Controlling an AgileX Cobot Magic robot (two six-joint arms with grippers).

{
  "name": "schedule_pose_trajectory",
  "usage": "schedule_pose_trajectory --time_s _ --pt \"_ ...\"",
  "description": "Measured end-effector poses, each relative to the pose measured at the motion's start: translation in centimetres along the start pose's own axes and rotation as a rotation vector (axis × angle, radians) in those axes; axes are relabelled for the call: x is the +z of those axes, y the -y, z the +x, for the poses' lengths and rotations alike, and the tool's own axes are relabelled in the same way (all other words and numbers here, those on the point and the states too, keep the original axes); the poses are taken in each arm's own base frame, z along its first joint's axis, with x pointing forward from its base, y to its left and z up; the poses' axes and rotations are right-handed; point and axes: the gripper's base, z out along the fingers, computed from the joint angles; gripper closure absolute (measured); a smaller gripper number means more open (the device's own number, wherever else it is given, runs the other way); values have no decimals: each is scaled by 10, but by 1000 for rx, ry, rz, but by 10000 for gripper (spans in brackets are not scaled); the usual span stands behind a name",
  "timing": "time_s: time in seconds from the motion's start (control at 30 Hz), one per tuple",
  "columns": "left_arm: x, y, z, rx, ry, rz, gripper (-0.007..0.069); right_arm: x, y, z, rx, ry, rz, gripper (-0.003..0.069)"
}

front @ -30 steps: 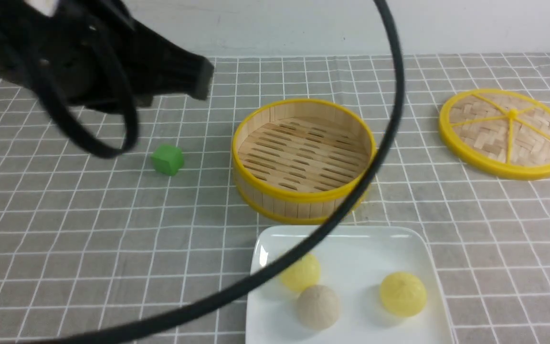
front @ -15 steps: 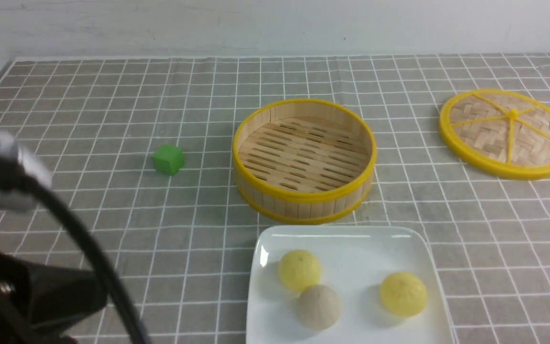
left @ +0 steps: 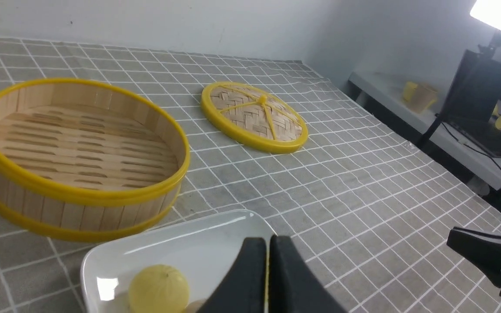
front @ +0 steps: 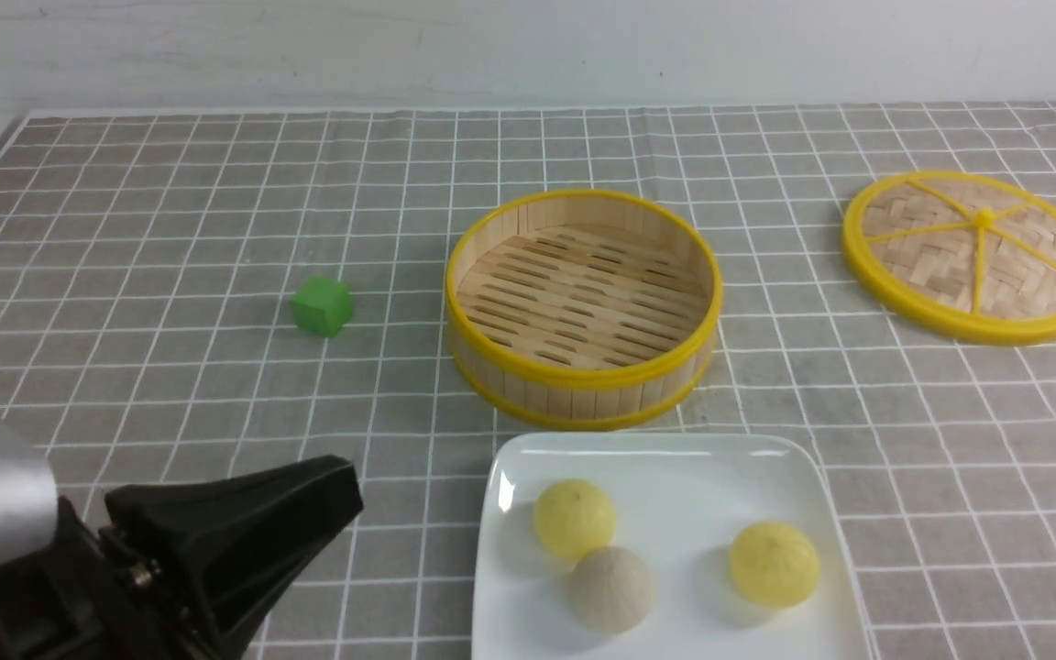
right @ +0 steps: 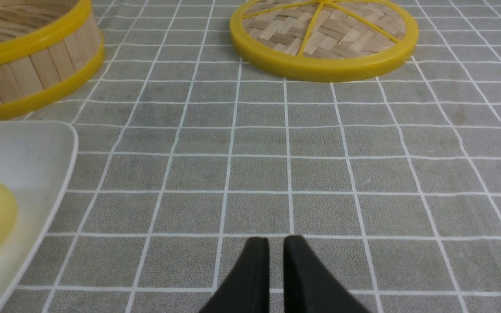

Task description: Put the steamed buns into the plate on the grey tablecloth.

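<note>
Though unlabelled, buns [front: 610, 559] on plate [front: 675, 458]

Grey tablecloth [front: 170, 385]: grey fabric, grid of thin white lines in small squares. Plate [front: 675, 463]: glossy white, plain. Steamed buns: two pale yellow [front: 574, 518] [front: 774, 563], one beige-white [front: 611, 588]. Steamer basket [front: 583, 307]: pale bamboo slats, yellow rim and yellow lower band. Lid [front: 974, 255]: woven pale bamboo in a herringbone pattern, yellow rim and yellow spokes. Cube [front: 322, 306]: solid green. Left gripper [left: 268, 261]: black. Right gripper [right: 275, 256]: black.
</note>
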Motion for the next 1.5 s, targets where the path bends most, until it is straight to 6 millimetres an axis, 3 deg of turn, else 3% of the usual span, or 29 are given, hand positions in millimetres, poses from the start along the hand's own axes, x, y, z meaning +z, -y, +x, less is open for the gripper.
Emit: schedule_pose_trajectory --time_s 0.27,0.37,0.57,0.7,0.8,1.0,1.17,1.5 --pt "0 -3 5 21 -53 -29 584 0 0 0 0 0 0 568" --pt "0 -8 15 75 -103 -56 583 0 0 0 0 0 0 564" --pt "0 -37 42 100 -104 -205 580 0 0 0 0 0 0 557" --pt "-13 -53 56 191 -45 -299 574 0 0 0 0 0 0 554" --pt "-35 -64 72 266 20 -409 572 0 0 0 0 -1 0 547" --pt "-59 -83 104 94 66 -687 571 0 0 0 0 -1 0 539" --pt "-69 -88 111 19 72 -819 566 0 0 0 0 -1 0 533" --pt "-70 -88 112 74 37 -827 559 0 0 0 0 -1 0 523"
